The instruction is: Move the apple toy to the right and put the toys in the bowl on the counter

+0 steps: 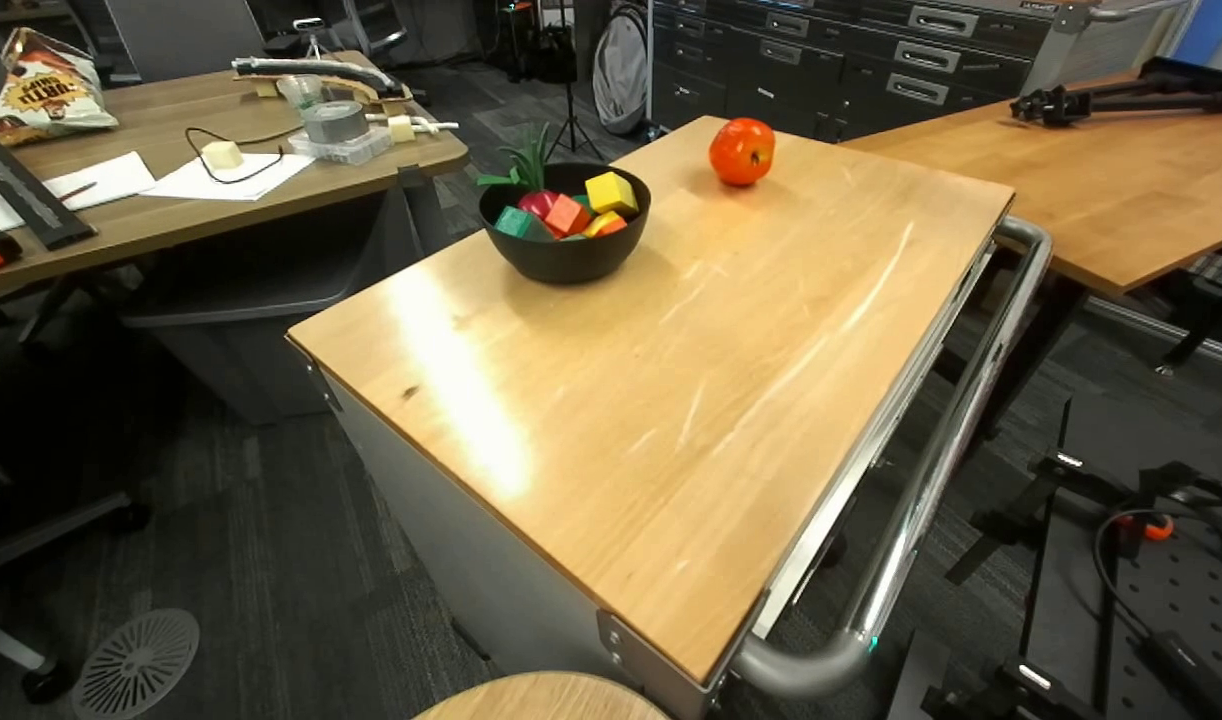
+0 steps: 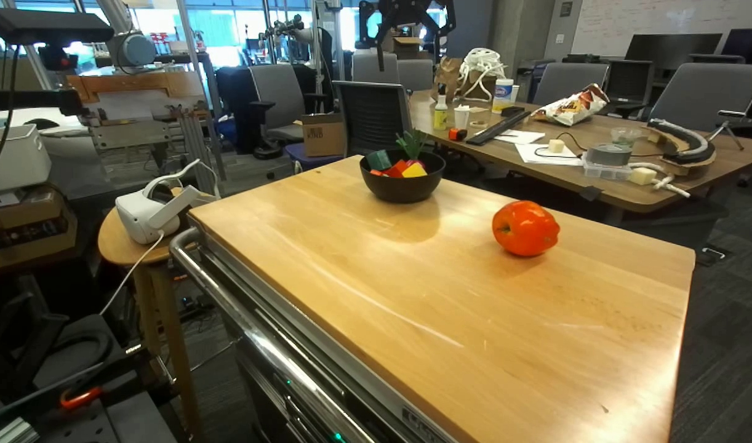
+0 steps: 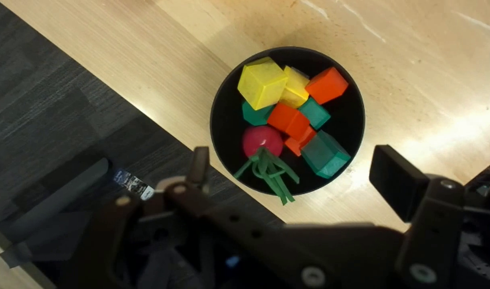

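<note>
While the fingers (image 3: 395, 182) are spread wide above the bowl (image 1: 566, 262), yellow, red and green toys (image 3: 287, 119) are contained in it; in both exterior views, the apple (image 2: 525, 228) is seen on the tabletop (image 2: 376, 264), set apart from the bowl.

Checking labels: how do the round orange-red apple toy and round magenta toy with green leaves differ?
The apple toy is larger than the magenta toy. Apple toy sits on the light wooden counter, magenta toy in the round black bowl. Apple toy is leafless, magenta toy leafy. Both are roundish.
</note>
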Available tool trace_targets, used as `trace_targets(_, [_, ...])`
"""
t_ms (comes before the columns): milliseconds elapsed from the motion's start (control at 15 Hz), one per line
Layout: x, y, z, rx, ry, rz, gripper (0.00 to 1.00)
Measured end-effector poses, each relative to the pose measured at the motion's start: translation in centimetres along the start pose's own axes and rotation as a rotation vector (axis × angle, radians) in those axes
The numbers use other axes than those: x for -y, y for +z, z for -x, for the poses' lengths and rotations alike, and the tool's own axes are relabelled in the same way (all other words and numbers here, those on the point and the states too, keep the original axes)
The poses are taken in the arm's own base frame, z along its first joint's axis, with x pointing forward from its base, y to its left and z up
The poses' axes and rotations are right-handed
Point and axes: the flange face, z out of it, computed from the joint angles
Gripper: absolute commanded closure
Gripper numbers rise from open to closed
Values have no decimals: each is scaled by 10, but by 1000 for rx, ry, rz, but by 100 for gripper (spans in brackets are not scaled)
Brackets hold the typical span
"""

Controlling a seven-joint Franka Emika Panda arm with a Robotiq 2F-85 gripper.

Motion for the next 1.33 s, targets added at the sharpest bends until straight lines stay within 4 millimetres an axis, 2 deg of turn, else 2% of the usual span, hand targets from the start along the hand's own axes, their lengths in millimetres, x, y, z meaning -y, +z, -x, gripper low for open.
trace_targets(333, [-14, 38, -25, 23, 101, -60, 0])
trace_targets(733, [-27, 77, -43, 23, 168, -124, 0])
trace_targets(933, [-28, 88, -46, 33, 171, -129, 0])
trace_targets(1333, [-27, 96, -48, 43, 173, -135, 0])
